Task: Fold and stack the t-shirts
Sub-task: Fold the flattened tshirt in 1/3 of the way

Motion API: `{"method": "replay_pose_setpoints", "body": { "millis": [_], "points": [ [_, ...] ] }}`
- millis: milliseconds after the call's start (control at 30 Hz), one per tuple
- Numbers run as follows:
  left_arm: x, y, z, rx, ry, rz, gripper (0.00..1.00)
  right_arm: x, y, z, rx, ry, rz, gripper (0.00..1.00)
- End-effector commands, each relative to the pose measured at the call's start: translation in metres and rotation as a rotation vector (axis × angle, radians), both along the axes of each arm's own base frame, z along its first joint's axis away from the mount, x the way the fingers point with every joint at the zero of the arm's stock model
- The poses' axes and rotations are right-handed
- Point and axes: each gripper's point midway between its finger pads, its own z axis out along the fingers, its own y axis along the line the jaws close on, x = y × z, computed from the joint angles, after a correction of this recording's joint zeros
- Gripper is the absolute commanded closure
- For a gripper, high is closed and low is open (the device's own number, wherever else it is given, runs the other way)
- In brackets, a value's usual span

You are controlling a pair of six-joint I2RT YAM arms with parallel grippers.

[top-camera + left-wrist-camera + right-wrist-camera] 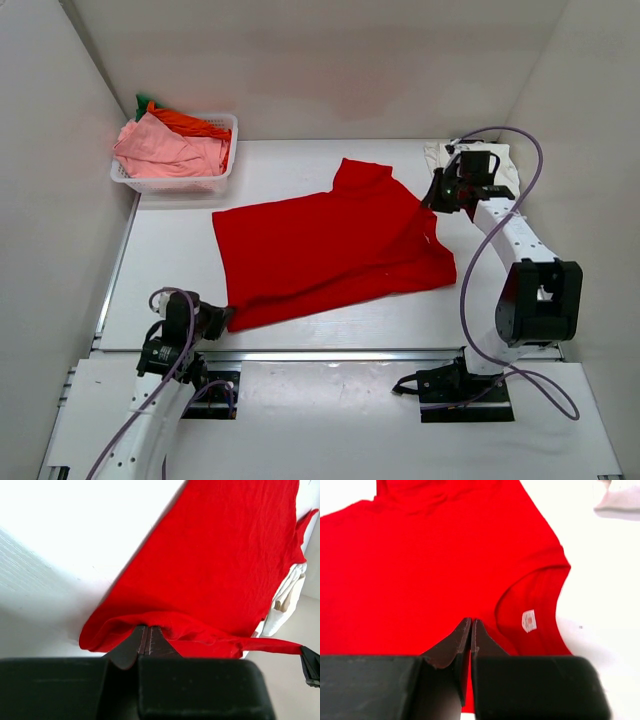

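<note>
A bright red t-shirt [330, 245] lies spread flat in the middle of the table. My left gripper [222, 318] is shut on its near left hem corner. In the left wrist view the red cloth [215, 565] bunches over the closed fingertips [148, 628]. My right gripper [437, 195] is shut at the shirt's right edge, beside the collar. In the right wrist view its tips [471, 622] press into the red cloth [420, 565] left of the neck label [529, 620]. A cream-white t-shirt [478, 158] lies behind the right gripper.
A white lattice basket [178, 180] at the back left holds pink [165, 150], orange [190, 122] and green t-shirts. Walls close in the table on the left, back and right. The cream-white shirt also shows in the left wrist view [287, 597] and the right wrist view [620, 500].
</note>
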Motion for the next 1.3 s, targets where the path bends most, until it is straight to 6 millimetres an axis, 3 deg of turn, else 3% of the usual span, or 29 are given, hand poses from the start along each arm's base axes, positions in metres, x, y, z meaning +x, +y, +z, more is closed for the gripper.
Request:
{"method": "replay_pose_setpoints", "body": {
  "millis": [0, 167, 300, 333, 400, 500, 567, 667, 733, 867, 967, 1067, 1267],
  "points": [
    [0.006, 0.008, 0.000, 0.013, -0.009, 0.053, 1.00, 0.027, 0.001, 0.025, -0.003, -0.094, -0.005, 1.00],
    [0.007, 0.009, -0.007, 0.001, -0.005, 0.066, 0.99, 0.039, 0.015, 0.021, 0.002, -0.087, 0.031, 1.00],
    [0.010, 0.010, -0.006, -0.001, -0.024, 0.075, 0.81, 0.052, 0.016, 0.021, 0.003, -0.092, 0.026, 1.00],
    [0.013, 0.010, -0.002, 0.002, -0.038, 0.074, 0.73, 0.054, 0.016, 0.018, 0.007, -0.082, 0.025, 0.91],
    [0.018, 0.014, 0.003, 0.012, -0.059, 0.095, 0.70, 0.065, 0.015, 0.024, 0.015, -0.099, 0.005, 0.80],
    [0.037, 0.022, 0.028, 0.050, -0.143, 0.120, 0.68, 0.086, 0.005, 0.029, 0.006, -0.132, -0.055, 0.76],
    [0.049, 0.030, 0.040, 0.097, -0.165, 0.124, 0.67, 0.100, -0.008, 0.046, 0.001, -0.186, -0.119, 0.57],
    [0.074, 0.038, 0.081, 0.166, -0.244, 0.093, 0.66, 0.104, -0.022, 0.056, -0.015, -0.191, -0.181, 0.56],
    [0.081, 0.042, 0.095, 0.229, -0.259, 0.095, 0.65, 0.096, -0.027, 0.054, -0.029, -0.165, -0.195, 0.54],
    [0.088, 0.036, 0.114, 0.321, -0.304, -0.015, 0.65, 0.056, -0.027, 0.027, -0.038, -0.055, -0.184, 0.52],
    [0.087, 0.018, 0.097, 0.369, -0.241, -0.191, 0.65, 0.013, -0.027, -0.006, -0.052, 0.033, -0.164, 0.52],
    [0.083, -0.001, 0.081, 0.380, -0.193, -0.368, 0.67, -0.016, -0.025, -0.021, -0.077, 0.064, -0.137, 0.53],
    [0.071, -0.044, 0.016, 0.389, 0.021, -0.692, 0.69, -0.057, -0.006, -0.069, -0.128, 0.227, -0.041, 0.57]
  ]
}}
